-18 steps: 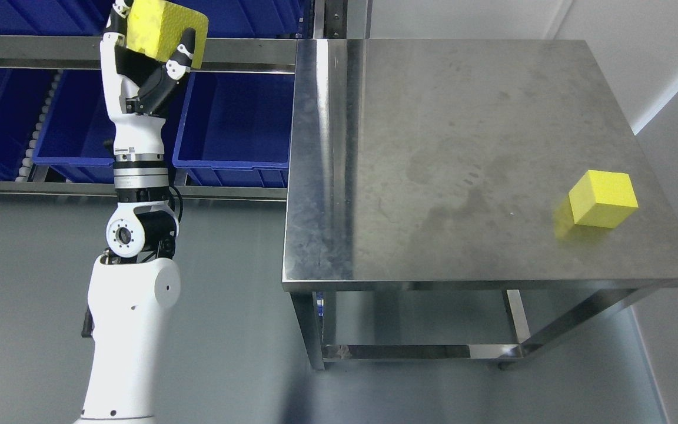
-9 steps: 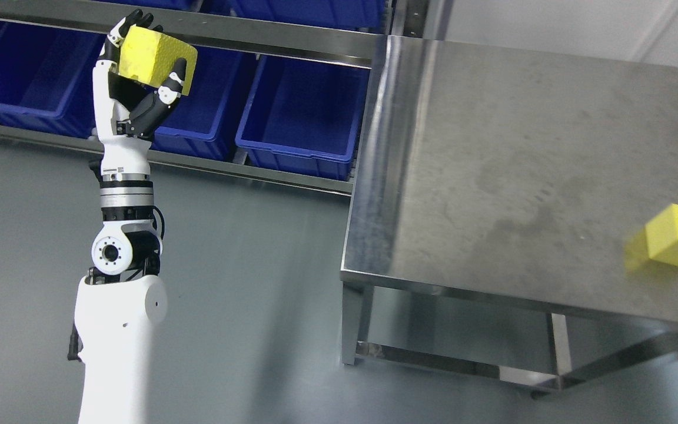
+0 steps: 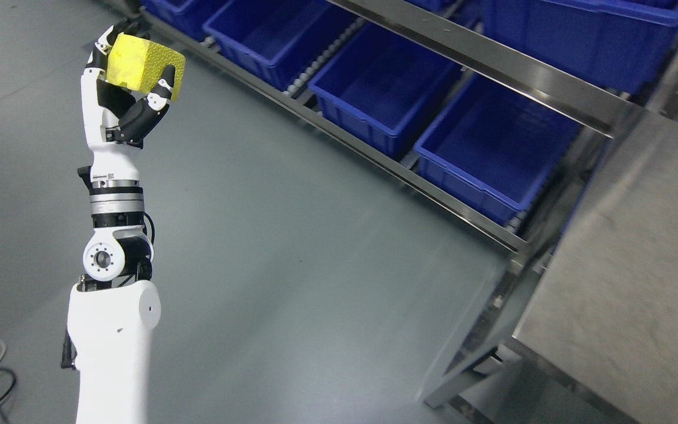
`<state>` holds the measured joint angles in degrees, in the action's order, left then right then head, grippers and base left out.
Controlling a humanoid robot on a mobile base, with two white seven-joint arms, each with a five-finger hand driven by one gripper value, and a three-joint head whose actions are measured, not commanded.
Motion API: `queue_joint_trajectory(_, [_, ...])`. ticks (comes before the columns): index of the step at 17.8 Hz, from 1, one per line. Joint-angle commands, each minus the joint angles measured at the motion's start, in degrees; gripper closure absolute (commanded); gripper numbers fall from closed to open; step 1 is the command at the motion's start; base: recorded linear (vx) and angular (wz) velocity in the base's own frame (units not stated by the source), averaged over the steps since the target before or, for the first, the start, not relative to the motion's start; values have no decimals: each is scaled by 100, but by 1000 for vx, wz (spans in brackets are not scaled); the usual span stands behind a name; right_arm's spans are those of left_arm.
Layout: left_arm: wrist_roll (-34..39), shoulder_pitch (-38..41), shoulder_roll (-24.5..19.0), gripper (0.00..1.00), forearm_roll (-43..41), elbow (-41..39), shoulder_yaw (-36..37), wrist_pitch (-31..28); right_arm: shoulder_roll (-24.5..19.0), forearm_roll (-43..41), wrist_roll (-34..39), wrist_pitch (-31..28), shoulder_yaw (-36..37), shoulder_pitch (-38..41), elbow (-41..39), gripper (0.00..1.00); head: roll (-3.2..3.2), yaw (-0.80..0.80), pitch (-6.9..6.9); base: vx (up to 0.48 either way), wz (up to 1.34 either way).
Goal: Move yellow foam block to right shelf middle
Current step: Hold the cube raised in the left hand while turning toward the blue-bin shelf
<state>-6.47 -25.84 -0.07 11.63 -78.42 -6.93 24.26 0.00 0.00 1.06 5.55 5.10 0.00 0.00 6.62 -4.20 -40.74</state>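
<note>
I see my left robot hand raised over the grey floor, fingers wrapped around the yellow foam block. The small wrist label is illegible. Blue bins line the shelf; the table sits right.

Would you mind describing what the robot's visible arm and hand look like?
The left arm has a smooth white shell, a round silver joint disc, black-and-silver wrist rings and a thin black cable beside the joint. The left hand has a white back, a black palm and black fingers with white segments.
</note>
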Motion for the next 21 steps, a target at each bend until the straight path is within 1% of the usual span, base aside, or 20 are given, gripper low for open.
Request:
queue_joint_trajectory(1, [-4,9,-93,82,-29,-24,-151,-9,100,0,-1,-1,0,-8,-100,0,0,0,0,107,1006])
queue_joint_trajectory(10, [-4,-44,-93,82,-29,-33,-204,-89,100,0,-1,-1,0,-8,-100,0,0,0,0,130,859])
queue_joint_trajectory(16, [-4,-70,-93,82,-20,-42,-204,-97,100,0,-1,-1,0,-8,-100,0,0,0,0,175,579])
queue_joint_trajectory(21, [-4,-79,-93,82,-20,-51,-204,-106,100,0,-1,-1,0,-8,-100,0,0,0,0,241,326])
